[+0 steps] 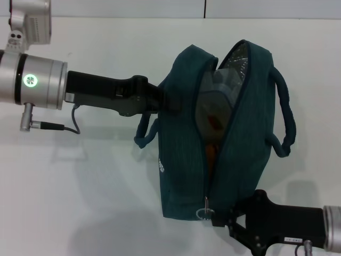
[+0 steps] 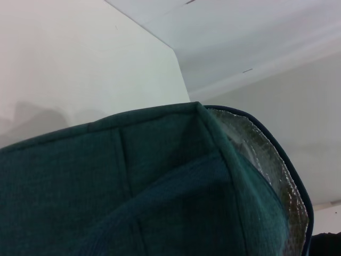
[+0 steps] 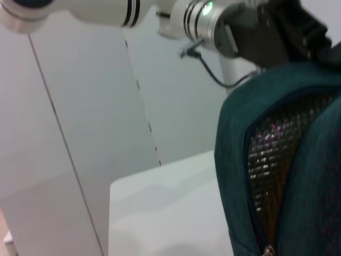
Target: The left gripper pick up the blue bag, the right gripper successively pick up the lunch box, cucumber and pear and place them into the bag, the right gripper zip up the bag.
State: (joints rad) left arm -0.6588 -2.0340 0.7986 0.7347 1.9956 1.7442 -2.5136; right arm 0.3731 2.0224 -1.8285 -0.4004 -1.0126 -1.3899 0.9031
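The right gripper (image 1: 226, 217) is sitting at the lower right of the head view, touching the ring zip pull (image 1: 204, 212); whether its jaws are gripping it, I cannot tell. The blue bag (image 1: 184, 154), centre frame above the counter (image 1: 80, 186), is gaping, showing the lunch box (image 1: 216, 104) and something orange inside. A small white logo (image 1: 161, 167), unreadable, is showing on its side. The left gripper (image 1: 160, 100) is clamping the bag's left side.

A plain white table (image 1: 96, 181) is seen filling most of the head view, with soft shadows cast across it. Along its far edge a pale wall (image 1: 160, 7) is seen, split by a thin dark vertical seam. In the right wrist view, that wall is made up of light grey panels (image 3: 80, 138) with narrow joints.
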